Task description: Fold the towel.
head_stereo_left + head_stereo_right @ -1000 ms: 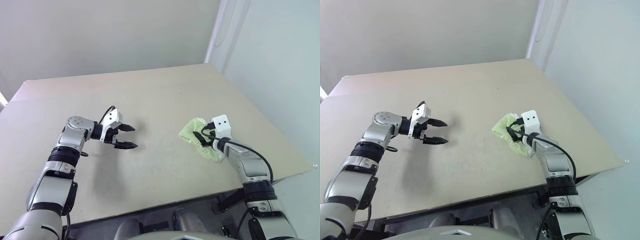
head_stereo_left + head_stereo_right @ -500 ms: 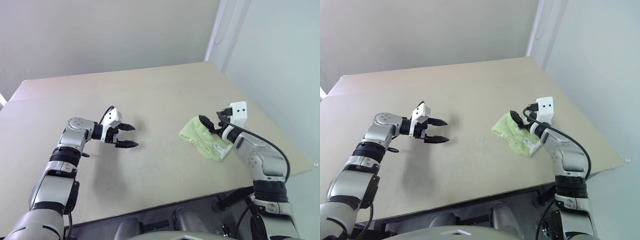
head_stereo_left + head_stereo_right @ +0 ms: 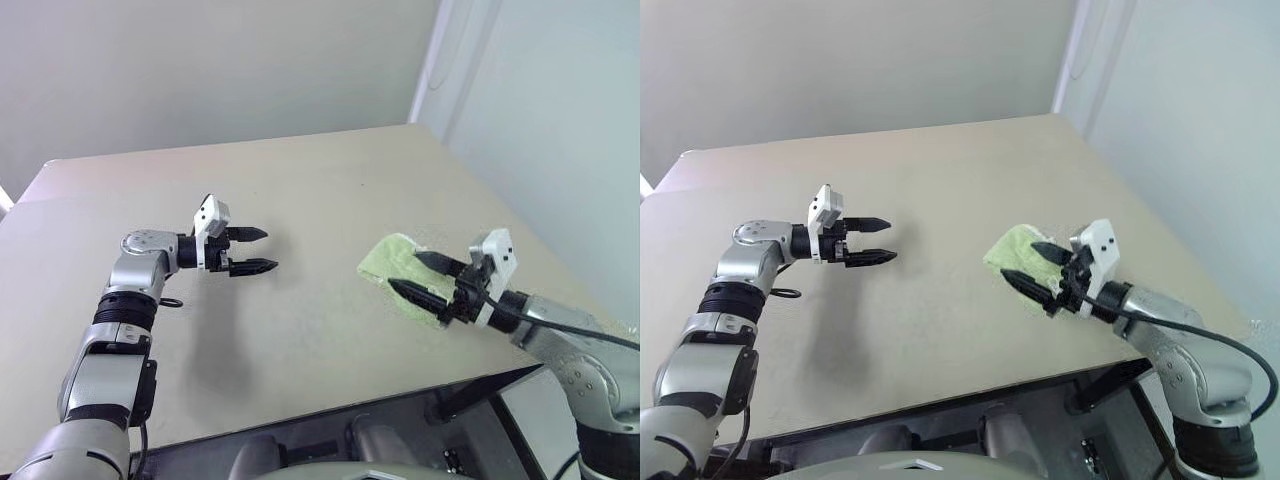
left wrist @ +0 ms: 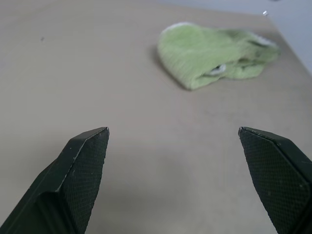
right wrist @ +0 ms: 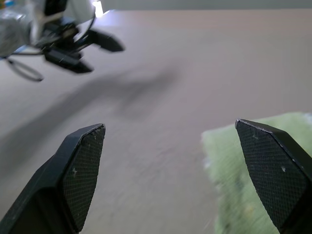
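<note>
The light lime-green towel [image 3: 392, 258] lies folded in a small pad on the beige table [image 3: 300, 180], near its right edge; the left wrist view shows the towel [image 4: 209, 56] with a white edging showing. My right gripper [image 3: 413, 276] hangs open above the towel's near part, lifted off it, with nothing between its fingers. My left gripper [image 3: 261, 250] is open and empty too, held over the table's middle left, pointing right toward the towel. In the right wrist view a corner of the towel [image 5: 253, 170] lies beside one finger, and the left gripper [image 5: 95, 51] shows farther off.
The table's right edge [image 3: 560, 270] runs close behind the towel, and its front edge [image 3: 330, 405] is near. A white wall and a pale panel [image 3: 520, 100] stand beyond the table's far right corner.
My right gripper has lifted off the towel and drawn back toward me, turning to point left across the table. The towel stays folded where it lies. The left gripper has risen slightly.
</note>
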